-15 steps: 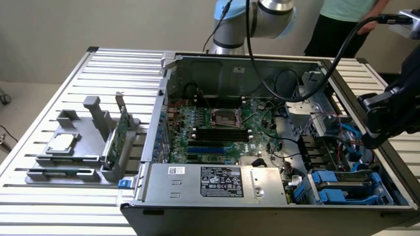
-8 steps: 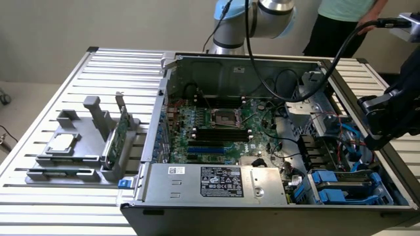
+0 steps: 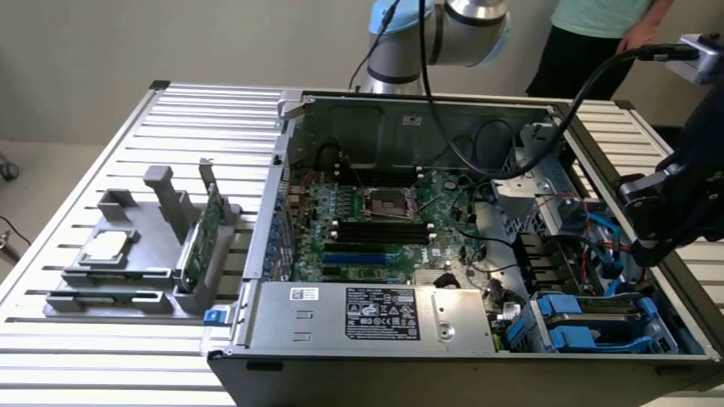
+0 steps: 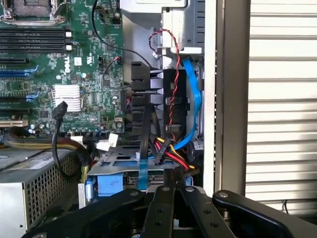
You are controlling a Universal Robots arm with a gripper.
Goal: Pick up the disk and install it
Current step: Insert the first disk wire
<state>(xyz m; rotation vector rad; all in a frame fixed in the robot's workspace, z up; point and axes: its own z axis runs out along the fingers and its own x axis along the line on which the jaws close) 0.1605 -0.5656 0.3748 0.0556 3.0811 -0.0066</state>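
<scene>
At the exterior view's lower right, in a corner of the open computer case (image 3: 430, 127), the disk (image 3: 588, 312) (image 4: 119, 173) is lying flat in its bay, its long axis seemingly running along the near wall. The gripper (image 3: 650, 246) (image 4: 171, 186) is hovering just above it, jaws pressed together and holding nothing.

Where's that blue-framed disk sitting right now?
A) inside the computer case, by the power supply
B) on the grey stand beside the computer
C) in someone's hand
A: the disk lies in its blue frame inside the case, beside the power supply.
</scene>
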